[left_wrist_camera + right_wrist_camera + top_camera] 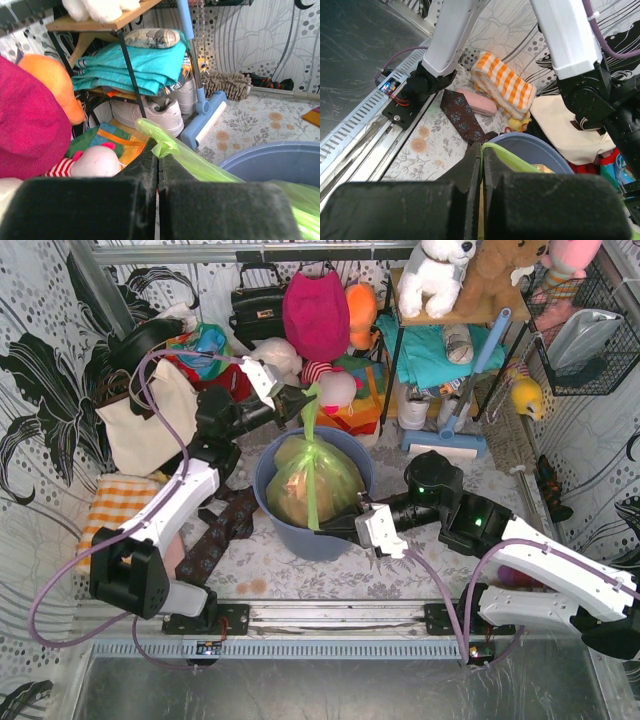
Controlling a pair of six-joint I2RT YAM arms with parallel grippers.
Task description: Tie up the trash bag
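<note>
closely, the left hand (158, 159) is clamped shut on a lime strip of the trash bag (196, 163), the right hand (482, 152) likewise. the top view shows the bag inside the blue bin (300, 540), left hand at its 12 o'clock, right at 5. floral counter (300, 578), cluttered shelf (95, 24) at 2 o'clock.

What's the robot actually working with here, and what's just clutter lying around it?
In use: thin translucent lime-green plastic trash bag; left gripper and right gripper, both pinching it; round blue-grey bin holding it.
Clutter: cream tote bag, orange-checked towel, white plush dog.
</note>
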